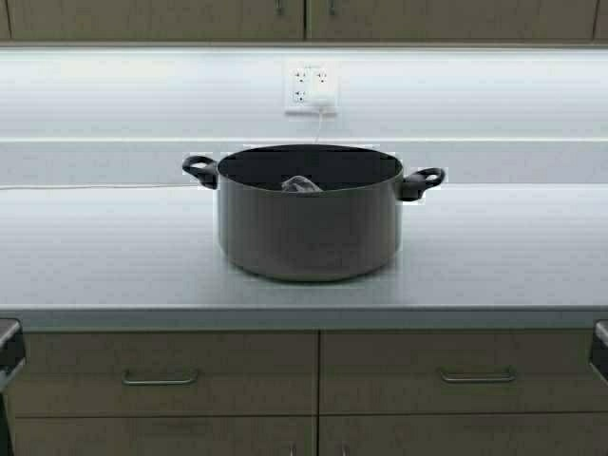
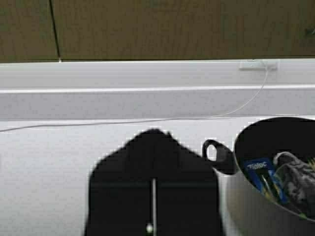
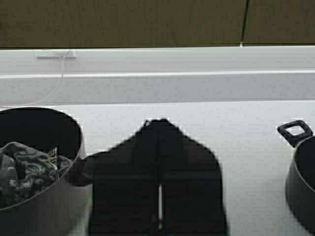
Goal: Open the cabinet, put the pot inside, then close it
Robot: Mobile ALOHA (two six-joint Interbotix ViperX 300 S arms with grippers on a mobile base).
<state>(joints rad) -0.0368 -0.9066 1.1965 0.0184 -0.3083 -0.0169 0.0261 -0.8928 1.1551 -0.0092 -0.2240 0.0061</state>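
Note:
The pot (image 1: 310,223), dark grey with two black loop handles, stands on the pale countertop (image 1: 114,266) in the middle of the high view. It holds a crumpled patterned bag (image 2: 295,172) and a blue box. The cabinet (image 1: 190,19) hangs above with both tan doors closed; only its bottom edge and handle ends show. My left gripper (image 2: 153,132) is shut and empty, raised well above the counter, left of the pot's handle (image 2: 216,155). My right gripper (image 3: 160,123) is shut and empty, right of the pot (image 3: 39,167).
A white wall outlet (image 1: 311,88) with a plug and a thin cable sits behind the pot. Drawers with horizontal handles (image 1: 160,380) lie under the counter. A second dark pot (image 3: 302,177) stands farther right in the right wrist view.

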